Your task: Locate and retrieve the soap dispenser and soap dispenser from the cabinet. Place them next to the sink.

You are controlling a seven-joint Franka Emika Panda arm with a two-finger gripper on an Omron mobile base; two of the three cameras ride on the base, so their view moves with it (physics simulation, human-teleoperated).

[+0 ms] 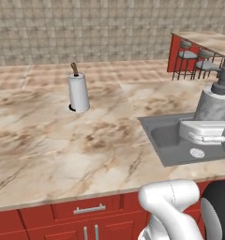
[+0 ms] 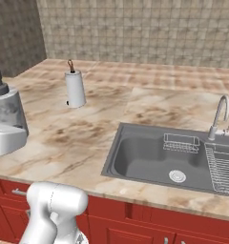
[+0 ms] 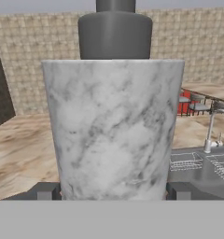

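One marbled bottle in the pincer

You see the gripper (image 3: 112, 193) clamped on the white-grey marbled soap dispenser (image 3: 113, 130), a smooth cylinder with dark pump, held upright above the veined stone counter (image 1: 63, 140) beside the steel sink (image 2: 150, 157).

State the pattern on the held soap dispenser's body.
White-grey marbling on the soap dispenser, clearest in the hand view.
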